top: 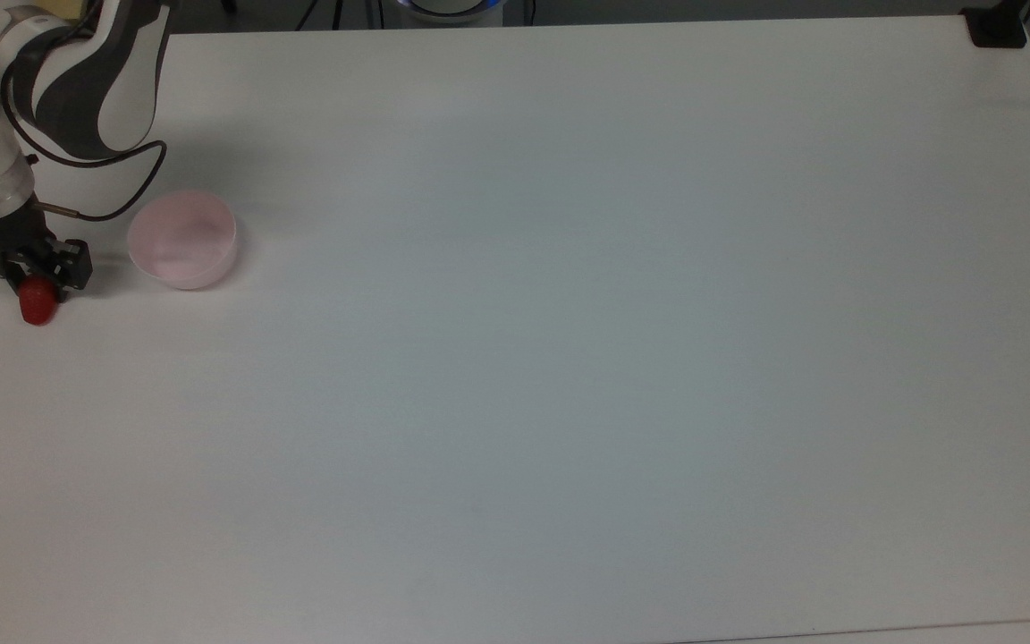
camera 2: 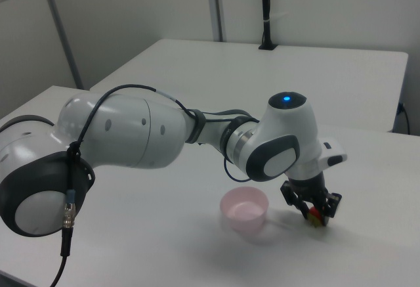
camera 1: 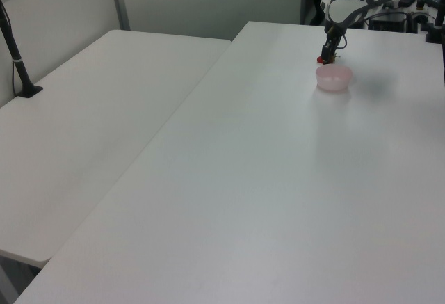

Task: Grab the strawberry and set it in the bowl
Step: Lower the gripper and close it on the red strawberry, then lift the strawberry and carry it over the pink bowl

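The red strawberry (top: 37, 307) lies on the white table at the top view's far left, its leafy cap hidden under my gripper (top: 28, 273). The gripper is low over it and about half shut, closing, one finger on each side of the fruit. In the right view the strawberry (camera 2: 316, 219) peeks out red between the black fingers of the gripper (camera 2: 315, 211). The pale pink bowl (top: 182, 237) stands empty just to the top view's right of the gripper. In the left view the bowl (camera 1: 334, 78) sits in front of the gripper (camera 1: 325, 57) and the strawberry (camera 1: 320, 59).
A black cable (top: 135, 192) loops from the arm's wrist close to the bowl. The white table (top: 569, 358) stretches bare to the top view's right. A black post base (top: 996, 27) sits at its far right corner. A second table (camera 1: 90, 116) adjoins on the left view's left.
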You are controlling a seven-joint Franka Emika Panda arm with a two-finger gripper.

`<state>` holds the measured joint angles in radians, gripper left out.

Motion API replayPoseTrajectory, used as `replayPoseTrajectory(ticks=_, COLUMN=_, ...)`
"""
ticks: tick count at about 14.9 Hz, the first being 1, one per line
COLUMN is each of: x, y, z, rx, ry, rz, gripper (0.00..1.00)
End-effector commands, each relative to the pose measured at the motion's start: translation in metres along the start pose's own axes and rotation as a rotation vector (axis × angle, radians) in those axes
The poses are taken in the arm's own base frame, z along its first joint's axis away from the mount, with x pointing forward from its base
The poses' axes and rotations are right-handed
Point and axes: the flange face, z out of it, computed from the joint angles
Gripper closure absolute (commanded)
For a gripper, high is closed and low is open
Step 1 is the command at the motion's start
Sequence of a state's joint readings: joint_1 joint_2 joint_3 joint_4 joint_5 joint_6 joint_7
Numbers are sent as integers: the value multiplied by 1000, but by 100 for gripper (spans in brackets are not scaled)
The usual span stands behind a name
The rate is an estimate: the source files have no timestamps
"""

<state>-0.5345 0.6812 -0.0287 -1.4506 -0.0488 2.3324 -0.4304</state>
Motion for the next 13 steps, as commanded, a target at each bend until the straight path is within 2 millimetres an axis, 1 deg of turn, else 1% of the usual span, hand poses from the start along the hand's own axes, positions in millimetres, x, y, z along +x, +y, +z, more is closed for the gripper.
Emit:
replayPoseTrajectory(ticks=1, x=9, y=-7, z=2, rx=7, ry=31, rz=23, gripper=64)
replayPoseTrajectory(ticks=2, x=9, y=-6, z=-2, rx=5, ry=34, rz=23, gripper=64)
replayPoseTrajectory(ticks=3, x=11, y=-6, z=-15, rx=3, ry=43, rz=22, gripper=64)
replayPoseTrajectory(ticks=4, x=15, y=-11, z=-33, rx=-2, ry=55, rz=11, gripper=64)
replayPoseTrajectory(ticks=5, x=16, y=-21, z=-40, rx=10, ry=26, rz=-8, gripper=64)
replayPoseTrajectory(ticks=6, x=13, y=-22, z=-48, rx=17, ry=-1, rz=-16, gripper=64)
replayPoseTrajectory(ticks=7, x=13, y=-22, z=-67, rx=19, ry=3, rz=-15, gripper=64)
replayPoseTrajectory(ticks=9, x=3, y=-25, z=-86, rx=23, ry=0, rz=-16, gripper=64)
replayPoseTrajectory(ticks=13, x=-14, y=-38, z=-106, rx=35, ry=-13, rz=-26, gripper=64)
